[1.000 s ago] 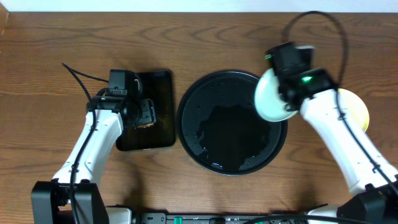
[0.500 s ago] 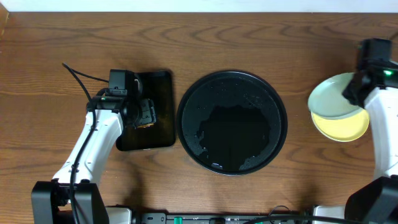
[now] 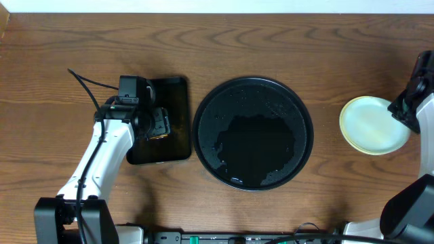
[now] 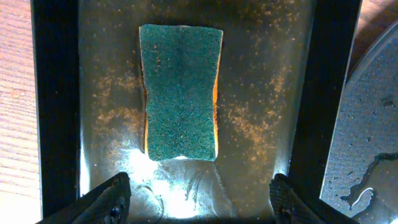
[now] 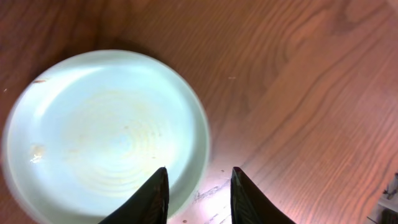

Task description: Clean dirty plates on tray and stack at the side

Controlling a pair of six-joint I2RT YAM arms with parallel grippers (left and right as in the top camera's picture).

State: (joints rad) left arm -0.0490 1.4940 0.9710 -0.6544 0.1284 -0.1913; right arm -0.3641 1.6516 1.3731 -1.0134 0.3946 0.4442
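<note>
The round black tray (image 3: 252,132) lies wet and bare of plates at the table's middle; its rim (image 4: 373,124) shows in the left wrist view. A pale mint-green plate (image 3: 371,122) (image 5: 106,137) rests on a pale yellow plate (image 3: 374,150) on the wood tabletop at the far right. My right gripper (image 3: 400,112) (image 5: 199,196) is open over the mint plate's right rim, with one finger above the plate and the other above bare wood. My left gripper (image 3: 152,125) (image 4: 199,199) hangs open over the small rectangular tray, empty.
A small rectangular black tray (image 3: 169,95) (image 4: 56,112) sits left of the round tray. It holds a green-topped sponge (image 4: 180,90) and gritty water. A black cable (image 3: 85,81) trails off the left arm. Brown wood tabletop (image 5: 311,93) surrounds the plates.
My right arm swung the mint plate from above the round tray out to the right and set it on the yellow plate. Its jaws have parted. The left arm has not moved.
</note>
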